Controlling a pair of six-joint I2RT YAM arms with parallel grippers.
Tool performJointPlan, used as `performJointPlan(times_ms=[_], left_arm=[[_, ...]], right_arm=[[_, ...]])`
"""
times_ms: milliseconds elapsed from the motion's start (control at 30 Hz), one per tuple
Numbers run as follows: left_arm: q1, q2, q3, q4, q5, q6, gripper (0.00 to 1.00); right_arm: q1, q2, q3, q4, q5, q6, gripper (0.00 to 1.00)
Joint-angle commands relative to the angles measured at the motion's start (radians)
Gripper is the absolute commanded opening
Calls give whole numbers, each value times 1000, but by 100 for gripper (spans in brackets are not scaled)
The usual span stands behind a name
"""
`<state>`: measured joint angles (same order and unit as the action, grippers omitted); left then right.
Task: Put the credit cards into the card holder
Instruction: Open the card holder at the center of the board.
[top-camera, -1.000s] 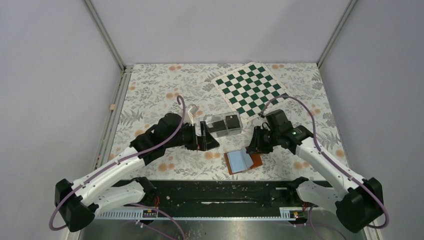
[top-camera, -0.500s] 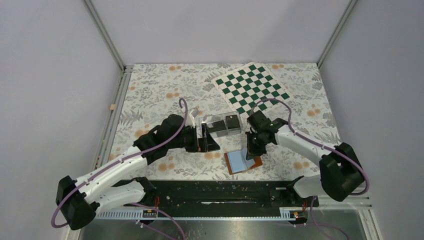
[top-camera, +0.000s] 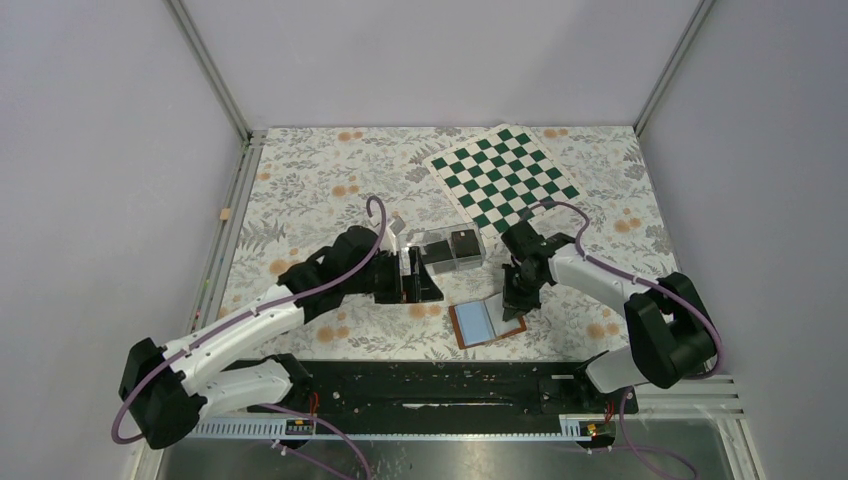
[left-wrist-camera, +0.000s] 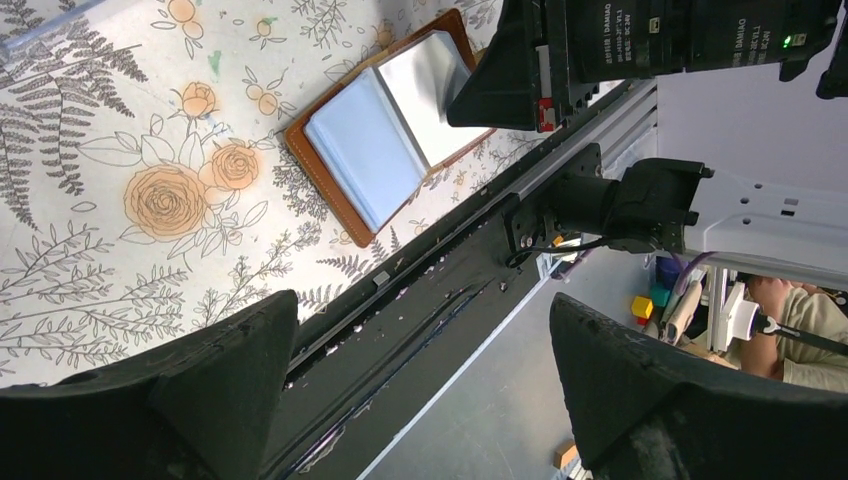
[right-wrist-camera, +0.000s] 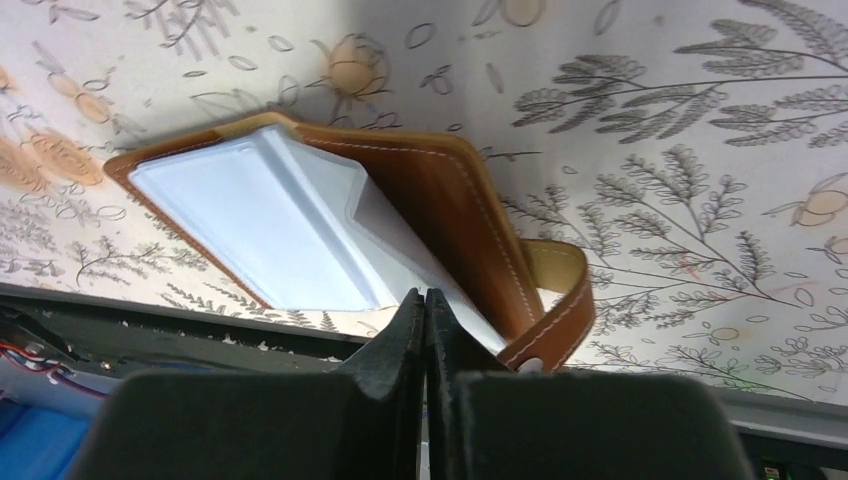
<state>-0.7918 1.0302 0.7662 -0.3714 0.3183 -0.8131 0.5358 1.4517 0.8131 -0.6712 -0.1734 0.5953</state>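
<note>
The card holder (top-camera: 487, 322) was seen lying open on the surface (top-camera: 320, 180), its right leaf met by the shut right claw (top-camera: 513, 303), the nearer one. The wide-spread left claw (top-camera: 418, 277) was held beside the credit cards (top-camera: 463, 243).

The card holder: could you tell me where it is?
Top view: the card holder lies open by the near edge of the table, right of centre, the right pincer at its right side.

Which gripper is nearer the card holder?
Right. The right gripper, jaws shut, is at the right half of the card holder; the left gripper, open, stands apart to its left.
</note>
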Motion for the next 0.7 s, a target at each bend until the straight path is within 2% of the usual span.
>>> performJointPlan(times_ms=[0, 367, 667], left_arm=[[8, 43, 81, 18, 0, 16, 96], [124, 211, 212, -14, -10, 89, 97], [284, 369, 283, -123, -154, 155, 93]], right_arm=[[-46, -13, -21, -22, 3, 14, 0], [-70, 120, 54, -105, 22, -98, 0], [-80, 150, 54, -125, 18, -116, 0]])
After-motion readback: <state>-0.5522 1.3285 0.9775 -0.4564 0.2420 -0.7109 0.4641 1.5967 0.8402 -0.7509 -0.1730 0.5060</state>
